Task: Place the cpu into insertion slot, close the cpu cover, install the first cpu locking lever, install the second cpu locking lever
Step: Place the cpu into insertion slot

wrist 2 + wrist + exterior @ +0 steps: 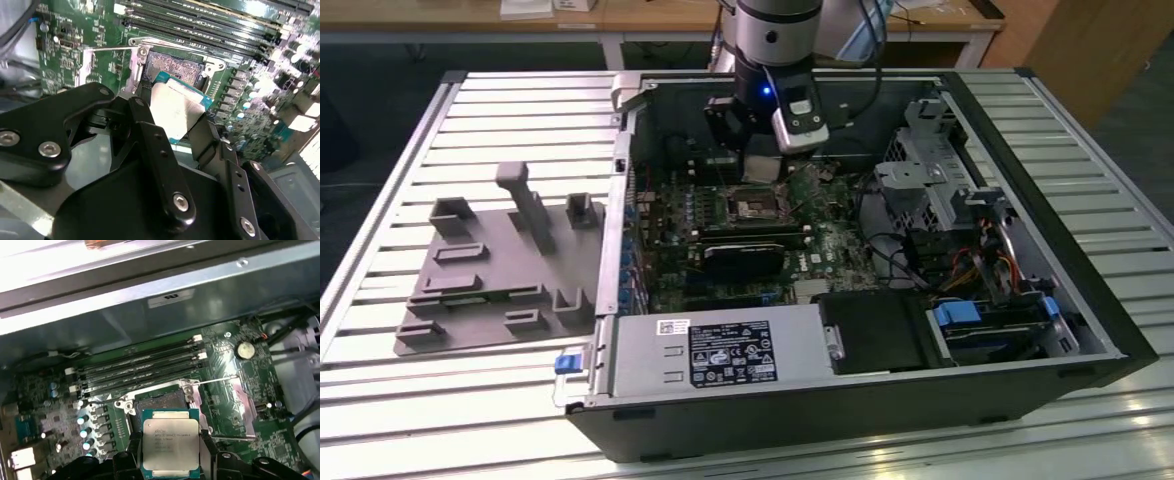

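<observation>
Exterior view first: looks down on a silver-grey robot arm [774, 30] reaching into an open black computer case [1067, 260] lying on its side on a slatted metal table [480, 110]. Ends in a black gripper [755, 168] hanging just above the insertion slot [754, 207], a small square socket with a dark centre and silvery rim on the green circuit board [827, 225]. On the table, to the exterior view's left of the case: a grey moulded fixture plate [467, 290].

Closer, in both wrist views: gripper [175, 112] [171, 447] mostly open and clamped on the cpu [177, 107] [171, 442], a small flat square chip with a dull silver-grey metal top and a green edge. Pinched on two opposite sides between black fingers [146, 95] [134, 446]. Held over the near edge of the insertion slot [175, 67] [162, 401], apart from it and not seated; dark pin field uncovered.

Swung open and lying just beside the slot: the cpu cover [243, 402], a thin silvery metal frame. Sticking out sideways from the socket's corner: a thin silvery wire lever [217, 381] [110, 48]. Beyond the slot, side by side: long black memory slots [140, 370] [200, 25]
</observation>
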`<state>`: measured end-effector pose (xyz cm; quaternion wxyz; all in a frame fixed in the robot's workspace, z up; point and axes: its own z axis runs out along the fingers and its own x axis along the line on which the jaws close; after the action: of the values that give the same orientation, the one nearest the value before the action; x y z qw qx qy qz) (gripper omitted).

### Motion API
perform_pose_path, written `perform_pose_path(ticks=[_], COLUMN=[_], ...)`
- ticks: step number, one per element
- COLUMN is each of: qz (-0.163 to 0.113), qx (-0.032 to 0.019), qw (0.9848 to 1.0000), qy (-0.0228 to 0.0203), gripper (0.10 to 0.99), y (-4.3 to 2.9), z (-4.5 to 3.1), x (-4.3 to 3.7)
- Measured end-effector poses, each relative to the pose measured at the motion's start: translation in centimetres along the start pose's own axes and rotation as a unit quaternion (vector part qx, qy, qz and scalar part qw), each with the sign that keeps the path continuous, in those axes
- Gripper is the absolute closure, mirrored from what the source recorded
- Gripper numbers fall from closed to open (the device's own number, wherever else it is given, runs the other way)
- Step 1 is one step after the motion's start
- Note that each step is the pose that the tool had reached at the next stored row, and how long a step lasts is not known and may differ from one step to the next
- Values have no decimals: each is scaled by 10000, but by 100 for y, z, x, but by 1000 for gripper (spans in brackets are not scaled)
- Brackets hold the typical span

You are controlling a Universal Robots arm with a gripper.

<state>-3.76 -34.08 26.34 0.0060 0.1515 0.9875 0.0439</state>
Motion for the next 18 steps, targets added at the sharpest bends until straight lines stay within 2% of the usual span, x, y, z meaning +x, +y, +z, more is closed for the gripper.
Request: perform_pose_path(ticks=[5,9,13,18], qz=[432,792,1148,1600], qx=[3,4,4,3], qw=[9991,9968,9933,9870], qy=[-39,-72,-104,-144], gripper=[545,545,545,545], y=[-1,-2,-2,-4], z=[8,17,28,43], x=[0,0,0,0])
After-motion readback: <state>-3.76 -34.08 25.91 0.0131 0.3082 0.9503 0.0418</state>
